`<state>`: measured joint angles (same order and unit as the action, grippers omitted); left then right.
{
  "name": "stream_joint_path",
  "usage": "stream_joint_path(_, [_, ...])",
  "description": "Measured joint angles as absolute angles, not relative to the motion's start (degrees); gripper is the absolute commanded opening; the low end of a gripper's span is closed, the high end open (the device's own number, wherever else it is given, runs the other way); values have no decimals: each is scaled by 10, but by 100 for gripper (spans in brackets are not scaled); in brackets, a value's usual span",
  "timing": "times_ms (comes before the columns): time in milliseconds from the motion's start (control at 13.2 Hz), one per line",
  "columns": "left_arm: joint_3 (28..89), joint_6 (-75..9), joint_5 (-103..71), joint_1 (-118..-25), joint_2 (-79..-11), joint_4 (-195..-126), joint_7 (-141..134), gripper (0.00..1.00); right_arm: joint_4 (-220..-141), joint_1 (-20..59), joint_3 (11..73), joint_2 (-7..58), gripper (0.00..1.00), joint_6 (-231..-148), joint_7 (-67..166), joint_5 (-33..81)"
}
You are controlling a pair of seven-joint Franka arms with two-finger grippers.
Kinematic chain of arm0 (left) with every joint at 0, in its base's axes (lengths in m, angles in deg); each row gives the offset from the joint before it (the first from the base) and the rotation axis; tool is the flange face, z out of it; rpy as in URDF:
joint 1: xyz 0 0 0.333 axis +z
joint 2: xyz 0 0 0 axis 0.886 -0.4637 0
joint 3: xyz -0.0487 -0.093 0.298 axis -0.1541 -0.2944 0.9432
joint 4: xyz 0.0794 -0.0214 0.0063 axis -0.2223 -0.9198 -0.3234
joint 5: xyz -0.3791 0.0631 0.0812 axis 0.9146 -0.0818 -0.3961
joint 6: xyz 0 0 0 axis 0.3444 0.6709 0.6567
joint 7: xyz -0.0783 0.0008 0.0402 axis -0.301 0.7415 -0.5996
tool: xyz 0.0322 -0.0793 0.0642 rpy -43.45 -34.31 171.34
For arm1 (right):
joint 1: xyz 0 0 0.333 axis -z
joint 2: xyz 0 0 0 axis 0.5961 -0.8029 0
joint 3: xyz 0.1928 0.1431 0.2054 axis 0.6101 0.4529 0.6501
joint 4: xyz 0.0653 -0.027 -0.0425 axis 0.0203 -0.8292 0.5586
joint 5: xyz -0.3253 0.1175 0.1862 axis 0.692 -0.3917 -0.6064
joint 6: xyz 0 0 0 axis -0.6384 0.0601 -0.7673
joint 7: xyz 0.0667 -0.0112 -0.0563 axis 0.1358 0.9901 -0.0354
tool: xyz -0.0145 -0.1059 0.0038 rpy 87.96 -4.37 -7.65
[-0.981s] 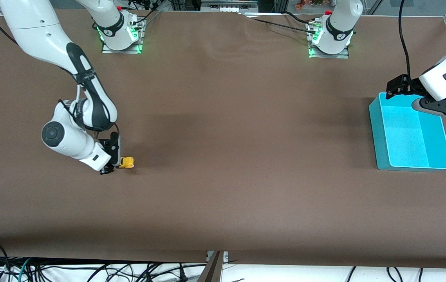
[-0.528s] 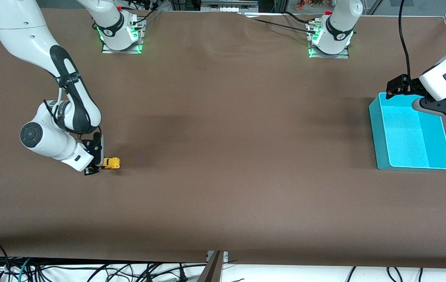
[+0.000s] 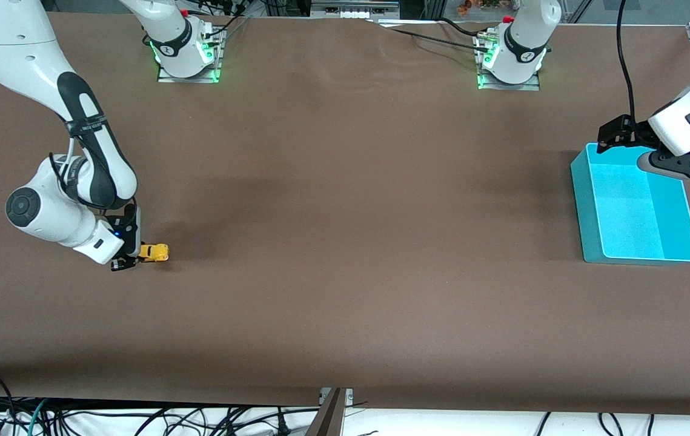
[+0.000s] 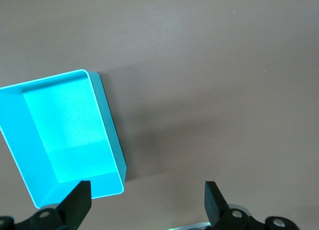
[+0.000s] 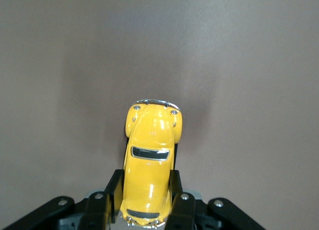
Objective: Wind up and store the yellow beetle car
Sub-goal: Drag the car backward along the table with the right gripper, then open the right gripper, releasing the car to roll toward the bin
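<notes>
In the front view the right hand (image 3: 132,257) is clamped on the yellow beetle car (image 3: 154,252) low on the bench (image 3: 345,242) at the right arm's end, its long axis running along the bench toward the cyan bin (image 3: 587,206). The left wrist view shows the waiting left hand (image 4: 144,210) spread wide over the bin. In the right wrist view the fingers (image 5: 175,190) pinch only the car's rear flanks, nose pointing away from the hand, so the wheels could skid instead of winding.

Glossy yellow paint on the yellow beetle car (image 5: 149,165), smooth, with dark shiny windows and a bright chromed bumper. Matt brown covering over the bench (image 3: 345,242), cloth-like, faintly rippled near the bases. Smooth cyan plastic for the bin (image 3: 587,206), slight sheen inside. Matt black plastic on the jaws.
</notes>
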<state>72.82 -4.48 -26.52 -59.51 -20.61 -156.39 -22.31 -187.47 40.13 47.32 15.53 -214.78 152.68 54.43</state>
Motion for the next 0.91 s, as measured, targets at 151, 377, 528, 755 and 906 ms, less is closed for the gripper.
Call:
stream_joint_path(151, [728,-45,-265,-595,-206,-1564,-223,100,-1875,408,473,155,72,-2149,1533,544])
stream_joint_path(377, [728,-45,-265,-595,-206,-1564,-223,100,-1875,411,473,149,100,-2152,1536,520])
stream_joint_path(528, [728,-45,-265,-595,-206,-1564,-223,100,-1868,410,474,143,100,-2157,1538,512])
stream_joint_path(755, [728,-45,-265,-595,-206,-1564,-223,100,-1822,410,480,147,100,-2116,1538,508])
stream_joint_path(906, [728,-45,-265,-595,-206,-1564,-223,100,-1787,409,481,150,100,-2075,1533,503])
